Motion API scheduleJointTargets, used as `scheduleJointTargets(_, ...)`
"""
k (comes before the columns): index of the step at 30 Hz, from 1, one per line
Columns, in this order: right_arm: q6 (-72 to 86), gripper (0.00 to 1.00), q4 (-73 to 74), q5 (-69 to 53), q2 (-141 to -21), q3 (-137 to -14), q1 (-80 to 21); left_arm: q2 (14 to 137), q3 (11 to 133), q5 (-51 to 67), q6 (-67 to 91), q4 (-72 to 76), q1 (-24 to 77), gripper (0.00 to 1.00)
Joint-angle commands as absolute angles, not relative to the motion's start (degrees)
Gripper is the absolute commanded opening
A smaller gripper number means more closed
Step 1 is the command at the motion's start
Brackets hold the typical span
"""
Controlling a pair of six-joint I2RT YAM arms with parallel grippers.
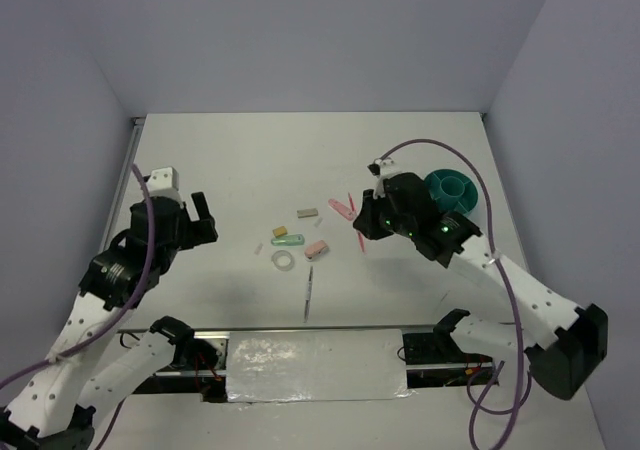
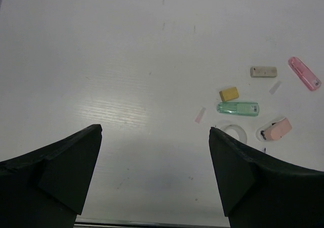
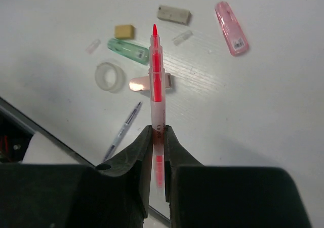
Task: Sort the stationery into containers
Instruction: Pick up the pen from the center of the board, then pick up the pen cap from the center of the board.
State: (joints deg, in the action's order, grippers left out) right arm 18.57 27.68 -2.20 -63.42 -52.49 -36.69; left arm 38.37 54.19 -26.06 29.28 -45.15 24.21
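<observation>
Your right pincer [image 3: 158,133] is clenched on the lower barrel of the pink pen [image 3: 156,81], whose tip points away from the wrist. Your left pincer [image 2: 155,131] stands fully spread and grasps nothing. Between the arms, loose on the table [image 1: 250,160], lie the grey pen [image 1: 309,292], the tape ring [image 1: 284,261], then the pink block [image 1: 316,248], green block [image 1: 288,239], tan block [image 1: 280,231] and grey block [image 1: 307,212]. Beyond your right wrist stands the teal organiser [image 1: 455,190], partly hidden by the arm, so you cannot tell what its compartments hold.
</observation>
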Motion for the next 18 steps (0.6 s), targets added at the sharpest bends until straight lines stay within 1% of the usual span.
scheduleJointTargets(1,18.72,0.0,32.24,-3.34,-57.68,-52.73,-37.18,43.49,56.26,-19.8,31.29,-42.91,24.35,0.99)
scheduleJointTargets(4,18.28,0.0,33.83,-3.95,-52.84,-51.86,-37.35,51.13,54.5,-12.85,31.82,-39.22,24.35,0.99)
scheduleJointTargets(6,18.02,0.0,34.19,-5.0,-50.9,-50.89,-37.44,59.3,54.75,-9.07,30.42,-38.67,24.52,0.95)
scheduleJointTargets(8,17.76,0.0,34.02,-6.49,-48.79,-49.58,-37.44,66.14,55.9,-10.28,31.2,-38.59,24.7,0.95)
scheduleJointTargets(11,16.97,0.0,34.27,-7.47,-47.81,-49.04,-37.44,72.57,57.39,-10.02,31.55,-37.1,24.7,0.93)
scheduleJointTargets(15,16.0,0.0,34.1,-8.61,-47.38,-48.95,-37.53,78.74,57.92,-4.76,31.21,-31.22,24.7,0.93)
scheduleJointTargets(17,15.47,0.0,33.49,-9.4,-47.11,-48.96,-37.53,82.78,58.71,-5.88,31.2,-30.67,24.7,0.92)
scheduleJointTargets(18,15.29,0.0,33.4,-9.58,-47.02,-48.96,-37.44,84.1,59.41,-6.67,30.68,-30.76,24.61,0.9)
